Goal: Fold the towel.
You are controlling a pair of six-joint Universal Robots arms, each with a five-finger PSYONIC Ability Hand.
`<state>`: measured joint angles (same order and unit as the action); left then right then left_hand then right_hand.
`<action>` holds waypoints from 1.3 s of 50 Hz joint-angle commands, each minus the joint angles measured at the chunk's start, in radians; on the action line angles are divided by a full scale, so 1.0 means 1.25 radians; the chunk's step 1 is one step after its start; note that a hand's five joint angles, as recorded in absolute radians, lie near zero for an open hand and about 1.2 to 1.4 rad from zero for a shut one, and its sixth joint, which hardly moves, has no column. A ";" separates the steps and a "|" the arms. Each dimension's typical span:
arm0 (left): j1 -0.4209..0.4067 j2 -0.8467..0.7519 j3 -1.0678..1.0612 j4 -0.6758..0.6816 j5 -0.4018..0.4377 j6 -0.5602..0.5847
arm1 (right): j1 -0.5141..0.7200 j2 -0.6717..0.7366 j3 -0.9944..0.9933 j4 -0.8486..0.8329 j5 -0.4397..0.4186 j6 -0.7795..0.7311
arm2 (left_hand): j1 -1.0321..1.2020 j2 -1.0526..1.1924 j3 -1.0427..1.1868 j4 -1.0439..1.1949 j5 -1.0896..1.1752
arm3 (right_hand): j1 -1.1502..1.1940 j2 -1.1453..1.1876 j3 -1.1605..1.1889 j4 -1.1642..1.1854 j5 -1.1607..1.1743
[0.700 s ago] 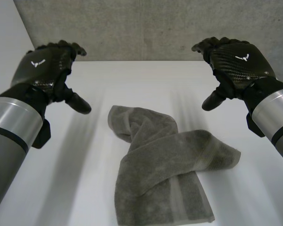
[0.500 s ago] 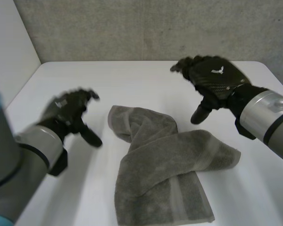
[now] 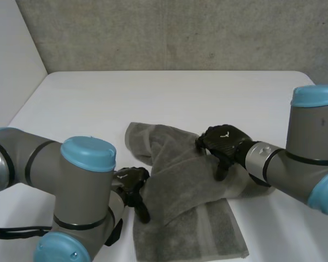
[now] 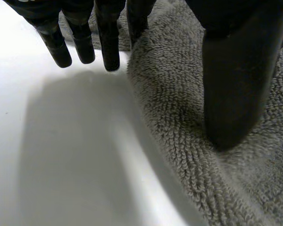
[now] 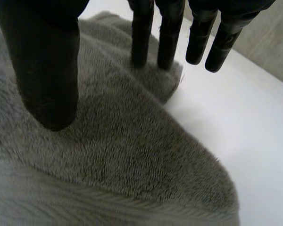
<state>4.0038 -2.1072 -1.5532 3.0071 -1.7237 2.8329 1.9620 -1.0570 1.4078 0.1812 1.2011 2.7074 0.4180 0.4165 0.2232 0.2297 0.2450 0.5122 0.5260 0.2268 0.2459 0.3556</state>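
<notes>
L robot hand (image 3: 132, 183) & R robot hand (image 3: 223, 143) both spread, thumbs at twisted towel (image 3: 180, 185), L fingers (image 4: 82, 44) partly on bare bench (image 3: 153, 98): closing may snag 1 layer, so fold goes skew.

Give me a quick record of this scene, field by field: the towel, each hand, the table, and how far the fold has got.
towel: grey, crumpled, lying in loose overlapping folds
table: white, the towel lies near its front
left hand: open, at the towel's edge on the robot's left side; thumb on the cloth, straight fingers down by the table beside that edge
right hand: open, on the towel's right part; thumb and some fingertips on the cloth
fold: not yet made
</notes>
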 commanded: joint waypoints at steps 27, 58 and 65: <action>0.070 0.051 0.174 0.012 0.002 0.112 | -0.014 -0.009 -0.091 -0.110 -0.057 -0.055 | 0.651 0.653 -0.039 -0.044 0.650 | 0.707 0.696 -0.042 -0.057 0.693; -0.018 0.369 0.002 0.197 0.053 0.335 | -0.044 -0.236 0.025 -0.324 -0.226 0.081 | 0.621 0.622 -0.039 -0.044 0.620 | 0.707 0.696 -0.042 -0.057 0.693; -0.072 0.351 0.053 0.174 0.028 0.215 | -0.044 -0.149 -0.079 -0.325 -0.230 0.065 | 0.422 0.423 -0.039 -0.044 0.421 | 0.707 0.696 -0.042 -0.057 0.693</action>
<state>3.9590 -1.6471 -1.5478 3.2495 -1.6616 3.2215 1.9061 -1.3270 1.4125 -0.2167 0.9115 2.8057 1.1103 1.1107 0.2232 0.2296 0.9477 1.2883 1.2856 0.2269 0.2459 1.1396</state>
